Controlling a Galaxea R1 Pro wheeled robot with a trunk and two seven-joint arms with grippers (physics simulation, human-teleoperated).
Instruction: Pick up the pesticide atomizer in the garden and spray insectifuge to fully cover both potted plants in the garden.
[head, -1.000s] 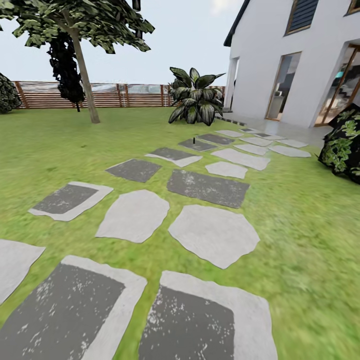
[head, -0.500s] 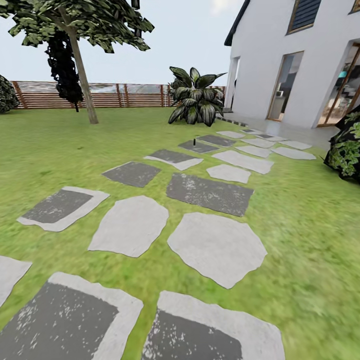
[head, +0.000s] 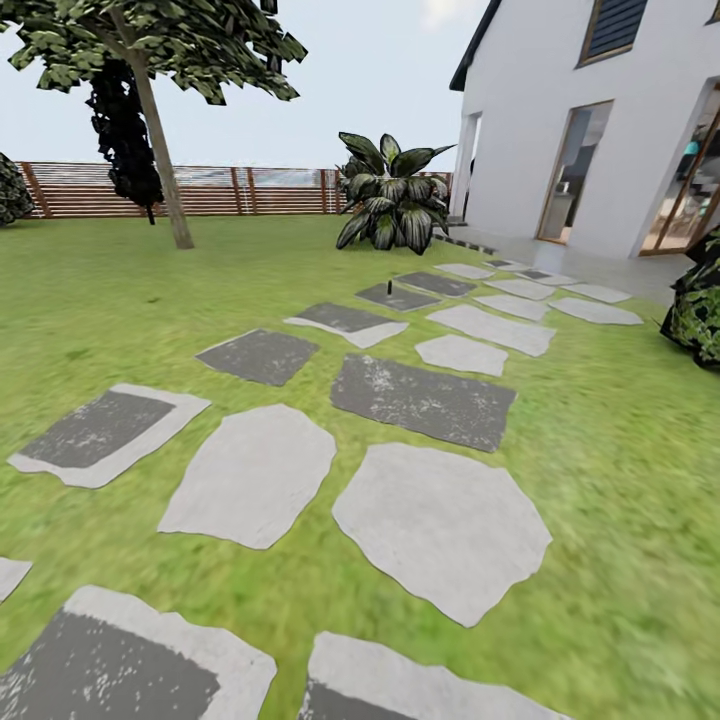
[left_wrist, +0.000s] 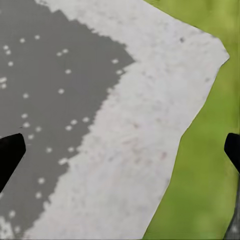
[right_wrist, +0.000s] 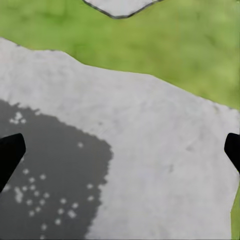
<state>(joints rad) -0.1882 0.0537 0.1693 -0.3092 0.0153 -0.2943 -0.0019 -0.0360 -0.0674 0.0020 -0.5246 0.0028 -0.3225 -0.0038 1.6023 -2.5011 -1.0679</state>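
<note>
Lawn (head: 620, 480) with stepping slabs (head: 440, 525) below both open pincers.

Right gripper (right_wrist: 120, 150), fingers spread wide apart, above a pale stepping slab (right_wrist: 165, 165) with a dark speckled patch. Lawn (right_wrist: 150, 40) borders the slab toward 12 o'clock.

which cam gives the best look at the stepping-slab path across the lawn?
Head view. It shows the whole run of pale and dark grey stepping slabs crossing the green lawn toward the white house. Left wrist view shows one slab close up between open fingertips; right wrist view likewise.
</note>
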